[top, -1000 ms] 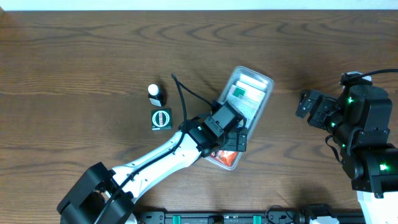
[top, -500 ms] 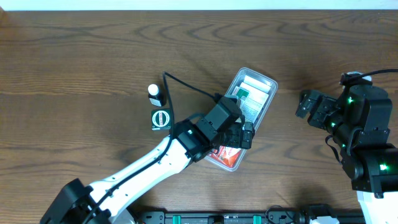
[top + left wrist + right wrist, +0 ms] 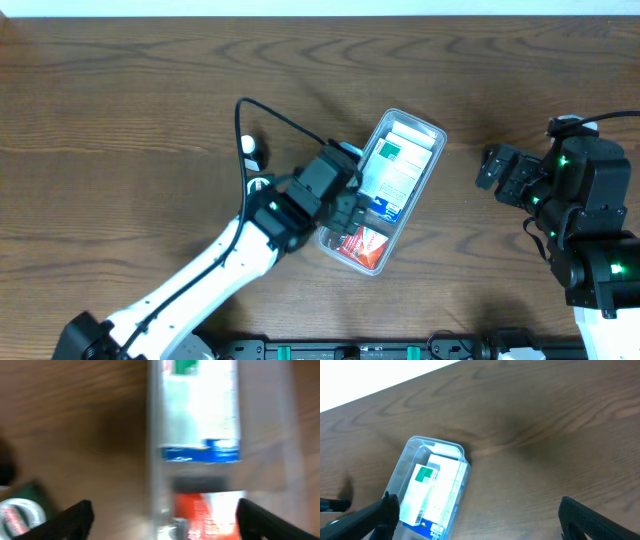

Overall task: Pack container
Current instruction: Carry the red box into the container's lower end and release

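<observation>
The clear container lies slanted at mid-table. Inside it are a white box with green and blue print and a red pack at its near end. My left gripper is open and empty, over the container's left rim beside the red pack. In the left wrist view its fingers straddle the rim, with the white box and red pack below. My right gripper is open and empty, off to the container's right. The right wrist view shows the container.
A small dark bottle with a white cap stands left of the container. A small green-and-black box with a round label, partly under the left arm, lies beside it and shows in the left wrist view. The table's far edge runs along the top.
My left arm has drawn back to the left from over the container's middle. The red pack and the white box now show uncovered. The right arm has not moved.
</observation>
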### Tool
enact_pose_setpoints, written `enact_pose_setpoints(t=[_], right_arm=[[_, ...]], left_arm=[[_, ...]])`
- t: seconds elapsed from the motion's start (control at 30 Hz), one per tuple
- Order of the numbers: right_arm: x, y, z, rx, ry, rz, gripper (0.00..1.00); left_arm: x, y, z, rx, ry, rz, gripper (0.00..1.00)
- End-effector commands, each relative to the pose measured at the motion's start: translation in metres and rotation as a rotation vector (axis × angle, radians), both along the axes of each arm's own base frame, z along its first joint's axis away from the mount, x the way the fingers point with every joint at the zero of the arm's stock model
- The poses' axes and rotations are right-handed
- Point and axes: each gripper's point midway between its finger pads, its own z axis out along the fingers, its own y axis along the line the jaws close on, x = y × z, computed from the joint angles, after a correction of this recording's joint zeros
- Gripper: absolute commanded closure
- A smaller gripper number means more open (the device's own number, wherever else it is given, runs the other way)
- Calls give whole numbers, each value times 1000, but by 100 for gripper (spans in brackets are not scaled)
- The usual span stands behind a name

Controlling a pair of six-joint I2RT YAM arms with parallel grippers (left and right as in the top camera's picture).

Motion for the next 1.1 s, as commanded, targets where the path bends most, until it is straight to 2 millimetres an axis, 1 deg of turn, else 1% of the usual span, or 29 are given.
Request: enact_pose_setpoints(t=[0.0,0.07,0.17,0.27,0.33,0.4,0.47,0.6,0.67,0.77,1.07], right_arm=[[0,-4,2,-8,-5,-16,1],[0,-4,2,-8,-5,-16,1],[0,-4,2,-8,-5,-16,1],[0,-4,2,-8,-5,-16,1],[0,-4,2,-8,-5,-16,1],[0,-4,2,-8,-5,-16,1],[0,-4,2,-8,-5,-16,1],[0,-4,2,-8,-5,-16,1],[0,-4,2,-8,-5,-16,1],[0,-4,2,-8,-5,-16,1],[0,-4,2,-8,-5,-16,1]], left_arm=[[13,14,-16,157,-54,-113,17],[17,13,-23,177,-56,-136,22],[21,10,-34,189,-48,-148,36],[20,8,-48,202,-14,-156,50],[19,9,-57,216,5,-158,52],[19,9,-60,222,13,-158,55],[19,9,-62,222,20,-151,63],[20,8,-62,194,32,-98,89],[21,7,-61,167,43,-48,92],[22,7,-61,131,63,24,94],[26,11,-60,24,119,295,94]])
